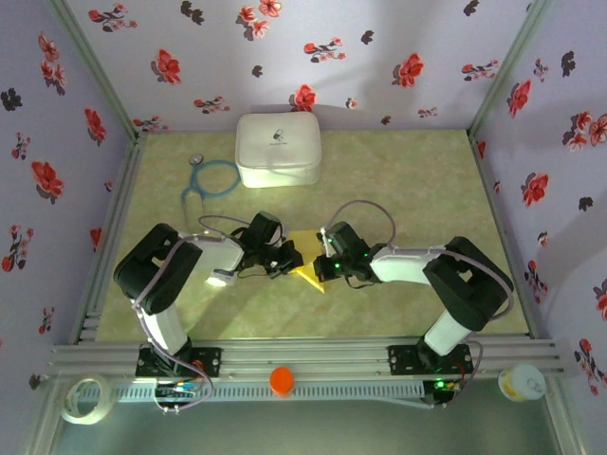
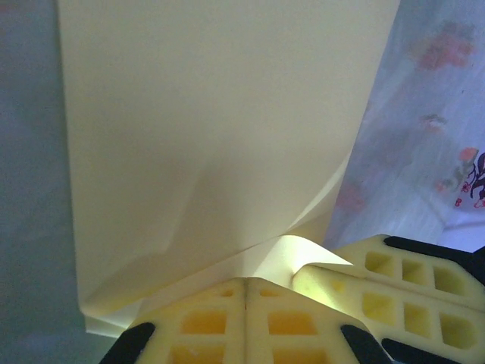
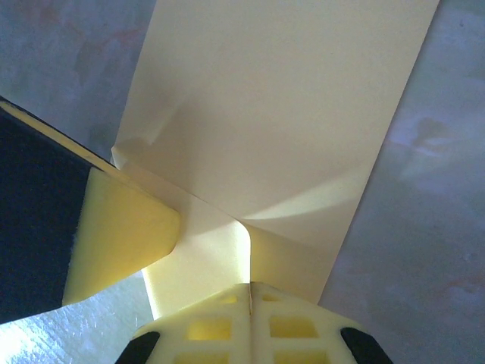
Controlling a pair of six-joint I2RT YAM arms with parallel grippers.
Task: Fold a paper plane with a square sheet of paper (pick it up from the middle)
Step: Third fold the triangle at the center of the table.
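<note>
1. You have a green table [image 1: 408, 190] with flowered walls [image 1: 285, 57] on 3 sides.
2. The 2 arms bend in toward each other. The left arm [image 1: 166, 270] comes from the left, and the right arm [image 1: 455, 280] comes from the right. They meet near the middle of the table.
3. A white case [image 1: 277, 149] sits at the back of the table, well behind the arms.
4. A blue stethoscope [image 1: 189, 190] lies just to the left of the case.
5. The square sheet of paper [image 1: 308, 270] is yellow. It is between the 2 grippers, in front of the white case. In the left wrist view the paper [image 2: 212, 114] stands up above the fingers, bent and creased low down. In the right wrist view the paper [image 3: 288, 114] shows a fold line near the fingers.
6. Your left gripper [image 1: 289, 258] is pinched tight on the bottom edge of the paper. In its own view the left gripper [image 2: 246, 292] has both fingers pressed together.
7. Your right gripper [image 1: 327, 265] is pinched tight on the same edge, just beside the left one. In its own view the right gripper [image 3: 248, 292] has its fingers together on the paper.
8. On the front rail sit a roll of tape [image 1: 66, 398], an orange round thing [image 1: 283, 380] and a small round tub [image 1: 522, 382].
</note>
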